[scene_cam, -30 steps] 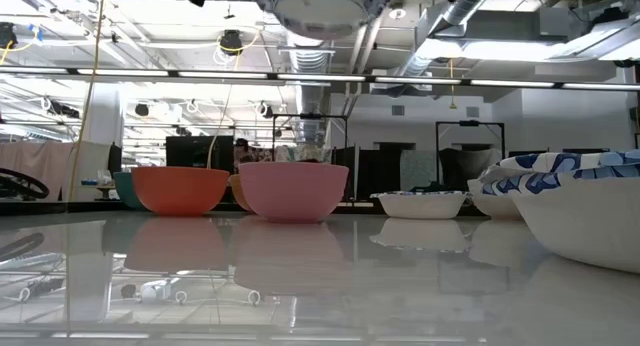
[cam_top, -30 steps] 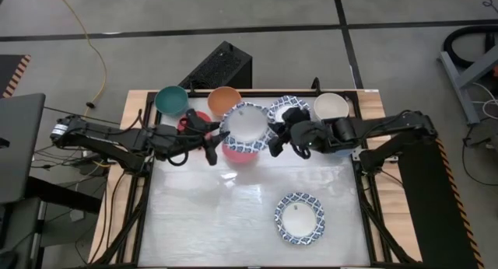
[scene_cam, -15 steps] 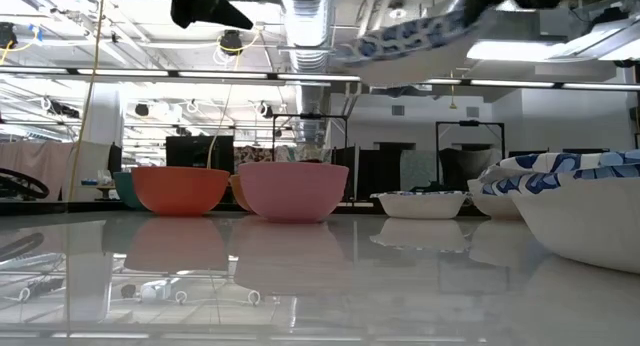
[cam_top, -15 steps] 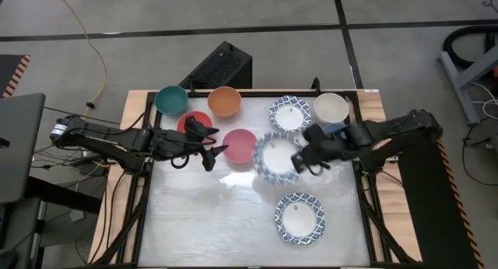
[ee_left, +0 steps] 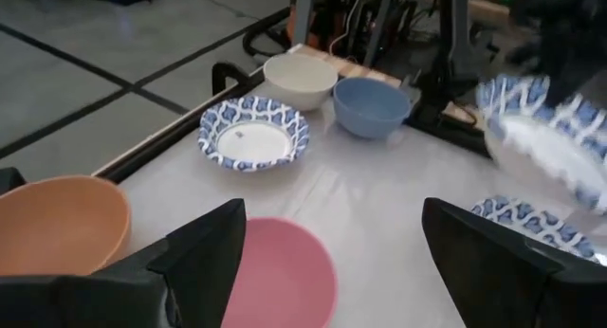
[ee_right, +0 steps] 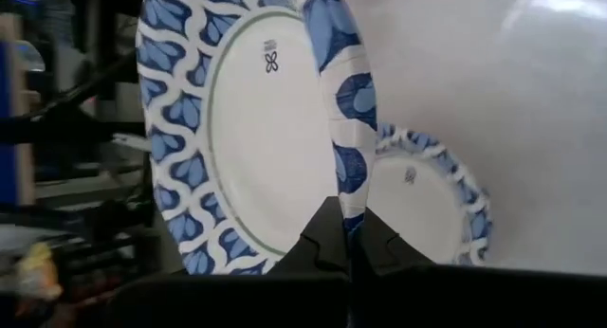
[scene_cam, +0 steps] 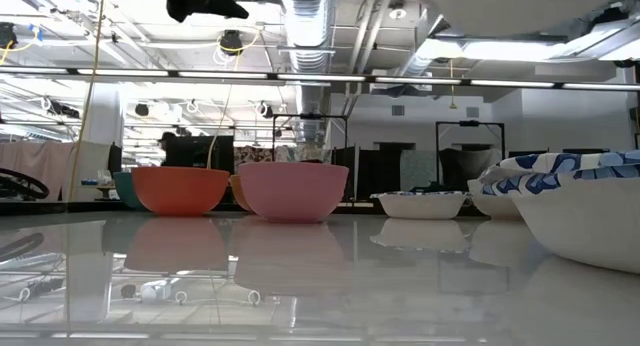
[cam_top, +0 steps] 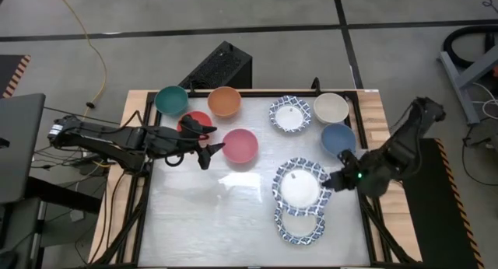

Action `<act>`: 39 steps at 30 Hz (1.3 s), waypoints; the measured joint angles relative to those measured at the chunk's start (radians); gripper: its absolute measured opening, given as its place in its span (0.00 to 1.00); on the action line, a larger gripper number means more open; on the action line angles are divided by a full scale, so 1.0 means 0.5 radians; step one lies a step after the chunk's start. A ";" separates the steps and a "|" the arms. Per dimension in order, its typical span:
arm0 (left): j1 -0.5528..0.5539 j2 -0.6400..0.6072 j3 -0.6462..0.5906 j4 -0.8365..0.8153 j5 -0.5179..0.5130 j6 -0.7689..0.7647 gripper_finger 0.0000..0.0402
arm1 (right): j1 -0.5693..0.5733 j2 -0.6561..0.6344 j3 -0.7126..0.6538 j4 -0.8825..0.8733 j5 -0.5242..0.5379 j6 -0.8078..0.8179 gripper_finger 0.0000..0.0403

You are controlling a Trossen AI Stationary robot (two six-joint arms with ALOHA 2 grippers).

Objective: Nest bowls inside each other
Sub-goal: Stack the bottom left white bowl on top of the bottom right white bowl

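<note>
My right gripper is shut on a blue-and-white patterned bowl. It holds this bowl in the air over a second patterned bowl, which rests on its base near the table's front edge. My left gripper hangs open above the table, just left of the pink bowl, with nothing between its fingers. The red, teal, orange, cream, blue and a third patterned bowl all stand on the table's far part. My right gripper pinches the patterned bowl's rim on the side toward the table's right edge. One finger is on the inner face and the other on the outer. The fingers come slanting down from the table's right. The bowl is lifted clear with its opening up, above the lower patterned bowl.
A black box stands behind the table's far edge. The table frame's rails run along both sides. Bare white tabletop lies at the near left.
My right gripper has carried the patterned bowl from above the pink bowl toward the table's near right and downward. Its wrist has rolled on the way, and the bowl now hangs over the front patterned bowl. My left gripper has opened and let go of that bowl's rim.
</note>
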 joint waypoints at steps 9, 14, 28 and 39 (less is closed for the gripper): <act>0.031 -0.024 0.000 -0.044 -0.009 -0.050 0.77 | 0.242 0.118 -0.394 0.453 0.059 0.304 0.01; 0.040 -0.025 0.000 -0.046 -0.013 -0.083 0.77 | 0.394 0.233 -0.480 0.478 0.034 0.540 0.01; 0.043 -0.025 0.000 -0.045 -0.037 -0.103 0.77 | 0.429 0.478 -0.497 0.593 -0.126 0.568 0.01; 0.105 -0.024 0.000 -0.044 -0.017 -0.137 0.77 | 0.347 0.493 -0.495 0.695 -0.246 0.416 0.24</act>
